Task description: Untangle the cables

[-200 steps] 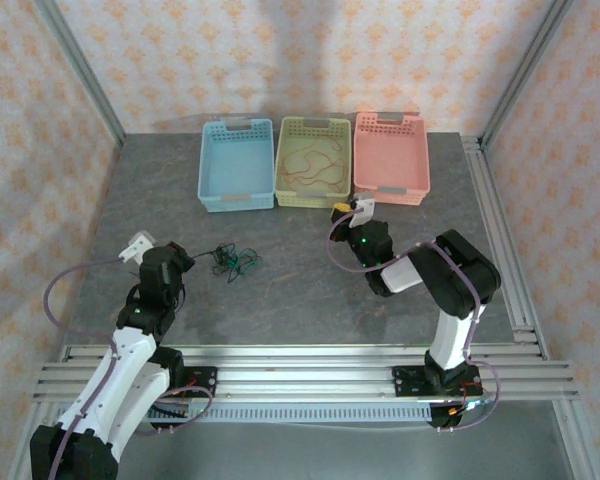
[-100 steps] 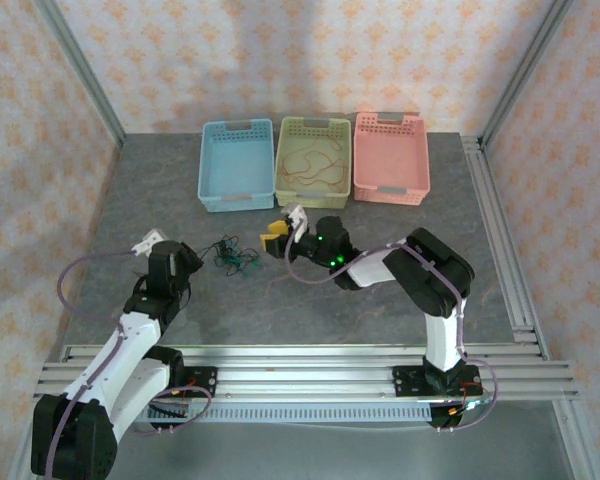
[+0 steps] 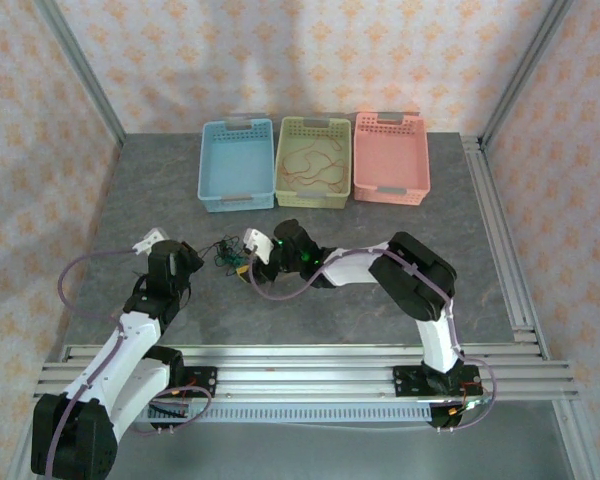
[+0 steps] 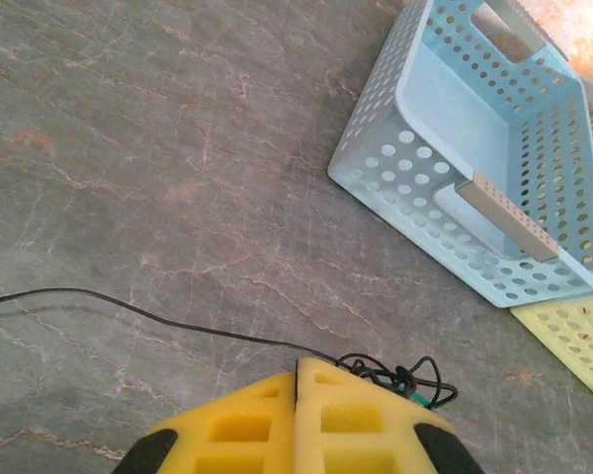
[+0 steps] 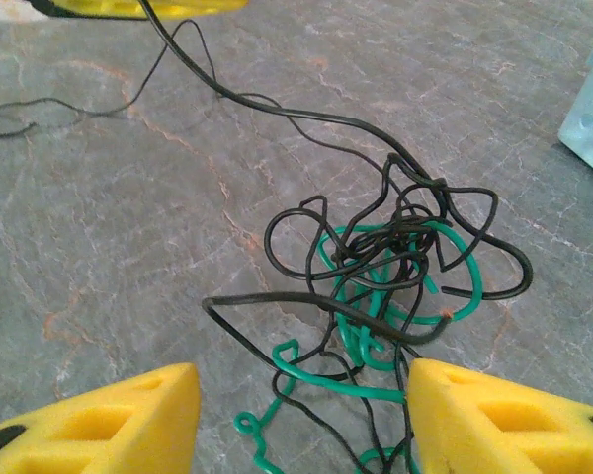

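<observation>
Left gripper: the yellow foam pads were pressed flat together, tip to tip, well above the grey table. In the top view it was seen just left of the tangle.
Left grip: a black strand was seen in the right wrist view running from the knot up to the left pads at the top edge. Whether it was nipped between them could not be told.
Right gripper: the pads were spread apart and set low, one on each side of the near part of the tangle, with nothing pinched. In the top view it was reached across to the left half of the table, just right of the tangle.
Cables: a black wire and a green wire were knotted together in one loose clump lying on the table. The clump was placed between the two grippers, in front of the blue basket and apart from it.
Loose ends: one black tail was trailed away to the left over the table; the knot was seen just beyond the left pads.
Orange-red cable: it was laid in loops inside the yellow-green basket, separate from the clump.
Blue basket: it was set at the left of the row of three.
Pink basket: it was set at the right of the row.
</observation>
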Controlling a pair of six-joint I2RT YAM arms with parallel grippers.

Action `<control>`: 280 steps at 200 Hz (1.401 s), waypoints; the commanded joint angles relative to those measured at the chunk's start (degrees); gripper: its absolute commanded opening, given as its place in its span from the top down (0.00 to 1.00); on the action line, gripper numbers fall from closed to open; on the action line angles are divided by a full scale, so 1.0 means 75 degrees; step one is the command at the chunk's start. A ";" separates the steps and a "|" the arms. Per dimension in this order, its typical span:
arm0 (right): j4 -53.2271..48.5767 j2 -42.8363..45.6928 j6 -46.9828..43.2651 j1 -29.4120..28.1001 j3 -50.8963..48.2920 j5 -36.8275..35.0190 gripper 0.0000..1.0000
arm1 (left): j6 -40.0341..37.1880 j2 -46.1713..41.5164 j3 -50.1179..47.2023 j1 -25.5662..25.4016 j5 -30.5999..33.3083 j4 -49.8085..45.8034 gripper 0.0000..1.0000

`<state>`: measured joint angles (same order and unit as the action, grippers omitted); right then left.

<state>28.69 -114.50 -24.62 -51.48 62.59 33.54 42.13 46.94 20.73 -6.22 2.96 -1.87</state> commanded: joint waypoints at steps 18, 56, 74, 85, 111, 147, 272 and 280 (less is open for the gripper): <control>-0.0536 -0.0279 -0.0662 -0.0038 0.0435 -0.0665 0.42 | -0.0109 0.0034 0.0212 0.0032 -0.0102 0.0249 1.00; -0.0681 -0.0458 -0.1035 -0.0128 0.0754 -0.1047 0.41 | -0.0115 0.0035 0.0202 0.0024 -0.0137 0.0251 1.00; -0.0684 -0.0513 -0.1112 -0.0164 0.0916 -0.1201 0.40 | -0.0127 0.0029 0.0201 0.0023 -0.0155 0.0272 1.00; -0.0638 -0.0537 -0.1138 -0.0176 0.0987 -0.1237 0.39 | -0.0121 0.0026 0.0201 0.0025 -0.0156 0.0268 1.00; -0.0675 -0.0568 -0.1391 -0.0184 0.1070 -0.1372 0.37 | -0.0128 0.0023 0.0201 0.0029 -0.0171 0.0290 1.00; -0.1181 -0.0621 -0.2022 -0.0269 0.1363 -0.1304 0.37 | -0.0133 -0.0009 0.0177 0.0020 -0.0178 0.0296 1.00; -0.1529 -0.0739 -0.2705 -0.0525 0.1687 -0.1371 0.91 | -0.0133 -0.0034 0.0168 0.0010 -0.0172 0.0307 1.00; -0.1307 -0.0652 -0.2655 -0.0528 0.1537 -0.1408 0.96 | -0.0133 -0.0031 0.0168 0.0019 -0.0174 0.0296 1.00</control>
<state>14.48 -121.21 -45.10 -55.09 77.03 23.81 41.98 47.16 20.75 -6.24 1.87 -1.45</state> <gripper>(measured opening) 0.106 0.049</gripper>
